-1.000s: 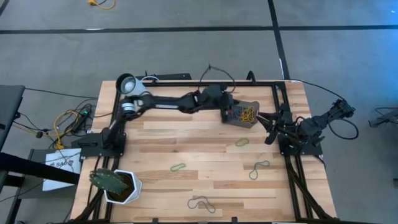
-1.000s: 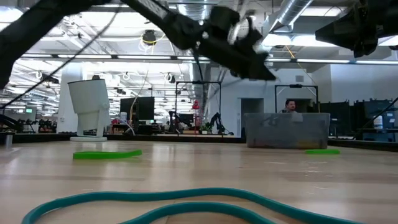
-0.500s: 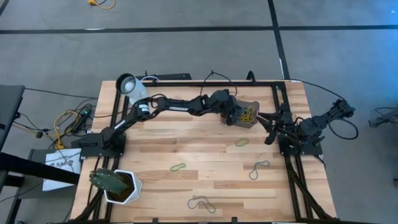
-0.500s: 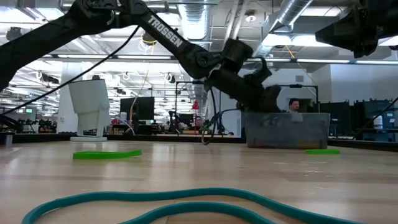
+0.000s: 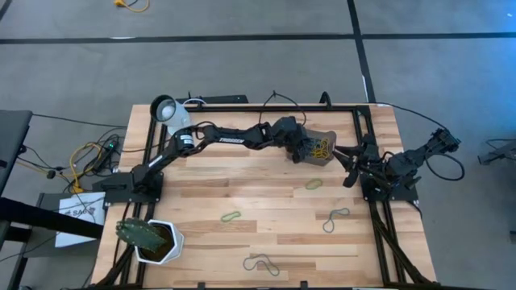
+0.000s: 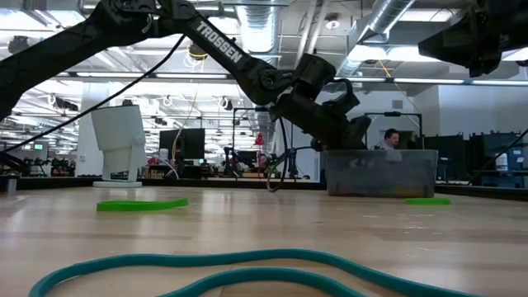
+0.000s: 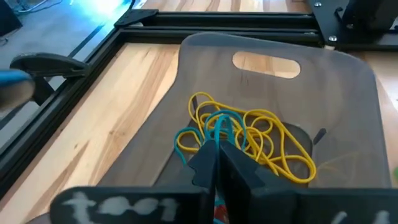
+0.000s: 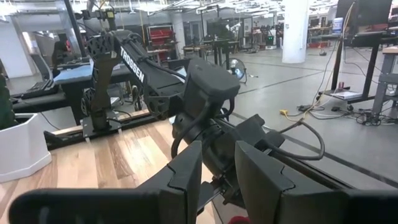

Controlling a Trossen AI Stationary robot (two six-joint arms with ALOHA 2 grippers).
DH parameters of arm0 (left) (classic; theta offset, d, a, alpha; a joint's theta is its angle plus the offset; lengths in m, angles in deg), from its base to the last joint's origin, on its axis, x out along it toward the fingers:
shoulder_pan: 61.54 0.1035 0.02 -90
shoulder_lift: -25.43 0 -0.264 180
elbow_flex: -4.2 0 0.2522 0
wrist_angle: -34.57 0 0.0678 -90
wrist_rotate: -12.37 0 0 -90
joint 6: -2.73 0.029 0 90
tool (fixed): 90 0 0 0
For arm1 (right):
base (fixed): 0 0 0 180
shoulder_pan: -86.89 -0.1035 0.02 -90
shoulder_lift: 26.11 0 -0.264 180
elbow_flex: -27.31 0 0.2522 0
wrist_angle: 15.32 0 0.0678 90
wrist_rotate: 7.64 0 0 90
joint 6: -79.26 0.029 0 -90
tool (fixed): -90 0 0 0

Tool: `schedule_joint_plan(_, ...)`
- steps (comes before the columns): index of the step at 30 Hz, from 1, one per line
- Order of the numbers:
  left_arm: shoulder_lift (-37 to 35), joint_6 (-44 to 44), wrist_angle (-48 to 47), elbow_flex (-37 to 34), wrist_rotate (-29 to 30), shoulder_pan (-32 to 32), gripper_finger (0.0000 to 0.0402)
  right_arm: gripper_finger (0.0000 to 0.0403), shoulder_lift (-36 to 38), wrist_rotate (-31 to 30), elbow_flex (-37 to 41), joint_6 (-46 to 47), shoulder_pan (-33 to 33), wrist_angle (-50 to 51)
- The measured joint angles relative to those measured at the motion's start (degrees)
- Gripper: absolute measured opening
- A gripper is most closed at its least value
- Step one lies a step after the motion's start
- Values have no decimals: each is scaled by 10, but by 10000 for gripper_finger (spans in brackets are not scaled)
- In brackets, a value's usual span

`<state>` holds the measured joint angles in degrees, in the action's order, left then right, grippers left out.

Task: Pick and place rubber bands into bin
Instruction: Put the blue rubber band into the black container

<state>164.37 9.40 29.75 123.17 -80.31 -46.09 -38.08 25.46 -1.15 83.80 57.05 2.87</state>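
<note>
The bin (image 5: 329, 138), a dark brown-grey tray, stands at the table's far right and holds a heap of yellow rubber bands (image 7: 273, 140). My left gripper (image 7: 216, 146) reaches into the bin (image 7: 155, 124) from the left, slanting down, shut on a blue rubber band (image 7: 186, 138). The low view shows the left gripper (image 6: 353, 132) at the bin's (image 6: 379, 173) rim. Loose rubber bands lie flat on the table: two green (image 5: 313, 184) (image 5: 231, 216) and two blue-green. My right gripper (image 8: 217, 171) waits open at the right edge (image 5: 353, 159). My left gripper pinches the blue rubber band (image 7: 214, 127) between its two shut fingertips, coming slanting down from the table's left side. The band's loops stick out past the fingertips and lie slack on the yellow heap inside the bin.
A white pot with a green plant (image 5: 153, 240) stands at the near left corner, a white round cup (image 5: 165, 109) at the far left. Black frame rails (image 5: 242, 107) border the table. A blue-green band (image 6: 206, 268) lies close to the low camera.
My left gripper has sunk from above the bin down into it, reaching a little farther toward the right edge and rolling slightly. It has stayed shut, and in the last half second it has hardly moved. The bin and the loose bands have kept their places.
</note>
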Motion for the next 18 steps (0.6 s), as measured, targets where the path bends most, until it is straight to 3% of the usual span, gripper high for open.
schedule_joint_plan(11, 0, -4, -20, 0, 0, 0, 64, 92, 0, 0, 0, 0, 0, 0)
schedule_joint_plan(18, -29, -5, -29, 0, -21, 0, 78, 92, 0, 0, 0, -4, 0, 0)
